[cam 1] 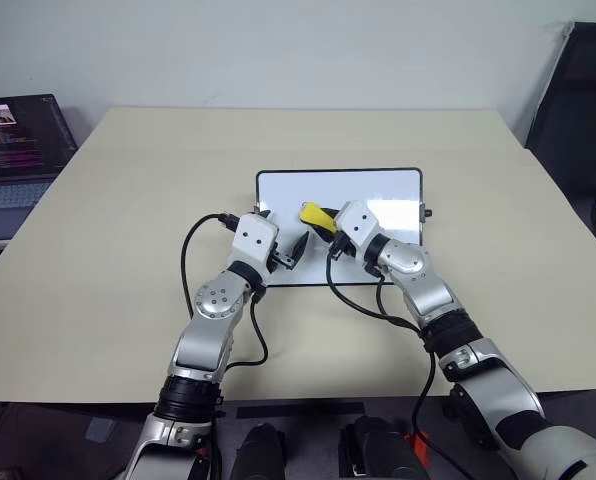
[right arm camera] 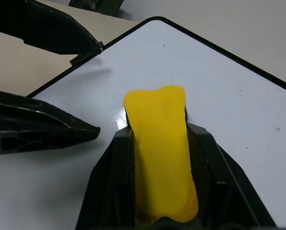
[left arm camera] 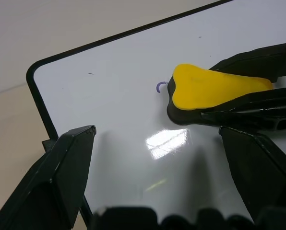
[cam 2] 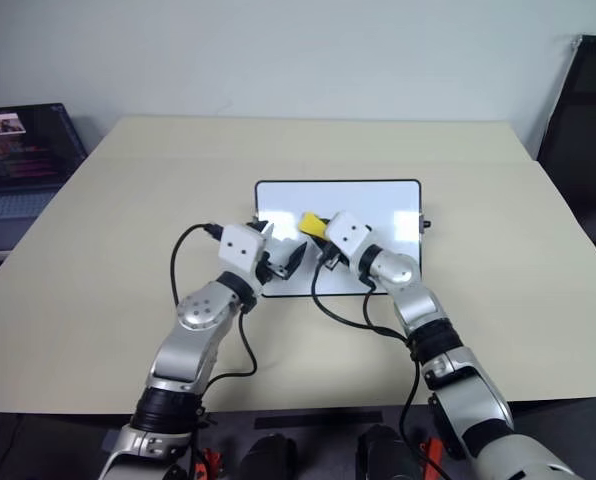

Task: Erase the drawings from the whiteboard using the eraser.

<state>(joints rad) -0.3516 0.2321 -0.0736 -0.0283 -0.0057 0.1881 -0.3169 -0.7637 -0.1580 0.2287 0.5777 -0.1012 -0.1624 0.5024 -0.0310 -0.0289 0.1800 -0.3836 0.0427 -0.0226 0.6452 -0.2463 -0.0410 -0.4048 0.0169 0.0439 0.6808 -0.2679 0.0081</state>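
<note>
eraser [left arm camera: 208,91] mid-whiteboard [left arm camera: 133,72], away from edges

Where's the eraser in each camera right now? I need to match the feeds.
Left eye: eraser mid-board, in the right pincer.
Right eye: left of board centre.
Left wrist: beside a small remaining mark.
Right wrist: between its fingers.
Shared landmark: whiteboard black frame.

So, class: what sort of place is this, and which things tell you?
Probably an office or lab workspace: a plain beige table against a bare pale wall, an open dark laptop beside it, and a black office chair.
</note>
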